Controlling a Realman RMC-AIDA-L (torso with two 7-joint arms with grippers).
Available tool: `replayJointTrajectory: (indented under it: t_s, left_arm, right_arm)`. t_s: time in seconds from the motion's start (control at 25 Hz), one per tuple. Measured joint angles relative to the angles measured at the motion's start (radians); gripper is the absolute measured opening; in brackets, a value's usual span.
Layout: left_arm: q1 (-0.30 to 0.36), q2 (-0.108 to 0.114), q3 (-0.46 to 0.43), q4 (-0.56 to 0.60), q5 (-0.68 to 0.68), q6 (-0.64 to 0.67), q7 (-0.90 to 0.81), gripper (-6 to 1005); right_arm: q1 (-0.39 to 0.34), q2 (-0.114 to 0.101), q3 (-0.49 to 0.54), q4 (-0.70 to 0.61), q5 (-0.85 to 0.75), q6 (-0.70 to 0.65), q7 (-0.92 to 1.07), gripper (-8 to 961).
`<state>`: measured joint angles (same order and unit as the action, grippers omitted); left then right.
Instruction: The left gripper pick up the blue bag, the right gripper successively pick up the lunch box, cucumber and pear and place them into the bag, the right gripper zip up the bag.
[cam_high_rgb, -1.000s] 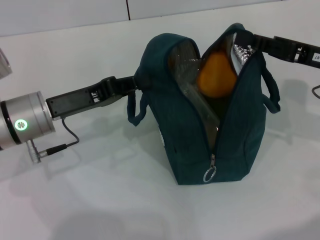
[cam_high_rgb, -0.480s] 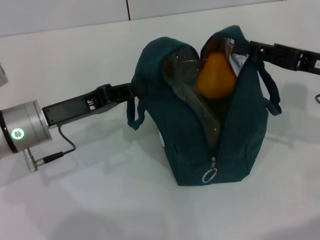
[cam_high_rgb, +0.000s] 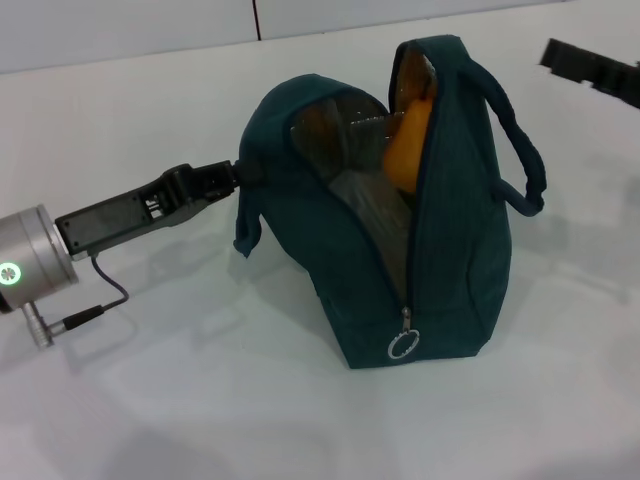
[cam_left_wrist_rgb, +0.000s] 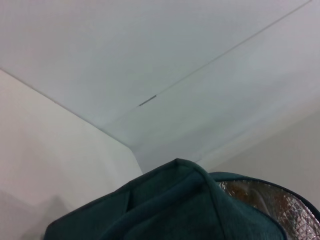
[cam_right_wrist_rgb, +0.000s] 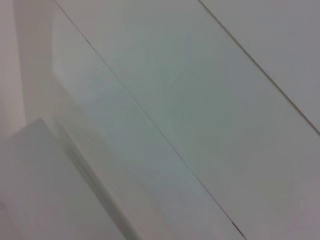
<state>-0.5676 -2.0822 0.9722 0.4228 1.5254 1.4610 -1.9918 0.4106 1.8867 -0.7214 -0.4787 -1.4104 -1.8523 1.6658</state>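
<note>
The blue bag (cam_high_rgb: 440, 260) stands upright mid-bench, zipper open, its ring pull (cam_high_rgb: 402, 345) hanging low at 6 o'clock. The orange-yellow pear (cam_high_rgb: 405, 150) sits inside near the top, against silver lining (cam_high_rgb: 340, 125).

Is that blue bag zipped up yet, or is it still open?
Open. The blue bag gapes along its top, the pear shows inside, and the zipper pull hangs at the near, low end.

White table (cam_high_rgb: 200, 400), pale wall (cam_high_rgb: 120, 30)
</note>
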Motion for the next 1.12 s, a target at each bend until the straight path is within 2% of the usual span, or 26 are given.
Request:
replayJointTrajectory:
  t_s: [0.12, 0.24, 0.32, 0.36, 0.48, 0.68, 0.76, 0.88, 1.12]
  left_arm:
    - [0.002, 0.000, -0.001, 0.000, -0.002, -0.001, 0.001, 70]
    - [0.002, 0.001, -0.001, 0.001, -0.002, -0.002, 0.003, 70]
    - [0.002, 0.001, -0.002, 0.001, -0.002, -0.002, 0.005, 70]
    - [0.002, 0.001, -0.003, 0.001, -0.002, -0.003, 0.005, 70]
    - [0.002, 0.001, -0.003, 0.001, -0.002, -0.008, 0.006, 70]
    - [0.001, 0.001, -0.006, 0.001, -0.002, -0.012, 0.007, 69]
    - [-0.001, 0.001, -0.012, 0.001, -0.002, -0.013, 0.007, 69]
    - [-0.005, 0.001, -0.016, 0.001, -0.002, -0.014, 0.007, 69]
    - [-0.009, -0.001, -0.024, 0.001, -0.002, -0.019, 0.007, 69]
  right_arm:
    - [-0.006, -0.005, 0.009, 0.000, 0.000, -0.072, -0.014, 708]
    - [0.000, -0.009, 0.000, 0.000, -0.010, -0.183, -0.030, 703]
    - [0.018, -0.024, -0.041, -0.006, -0.085, -0.275, -0.078, 700]
    - [0.018, -0.024, -0.041, -0.006, -0.085, -0.275, -0.078, 699]
    - [0.033, -0.028, -0.064, -0.009, -0.219, -0.278, -0.135, 695]
    - [0.040, -0.013, -0.067, -0.008, -0.404, -0.235, -0.168, 693]
    - [0.040, -0.011, -0.067, -0.010, -0.425, -0.227, -0.169, 693]
    - [0.044, 0.006, -0.069, -0.012, -0.520, -0.150, -0.170, 693]
    - [0.072, 0.044, -0.121, -0.005, -0.558, -0.038, -0.179, 694]
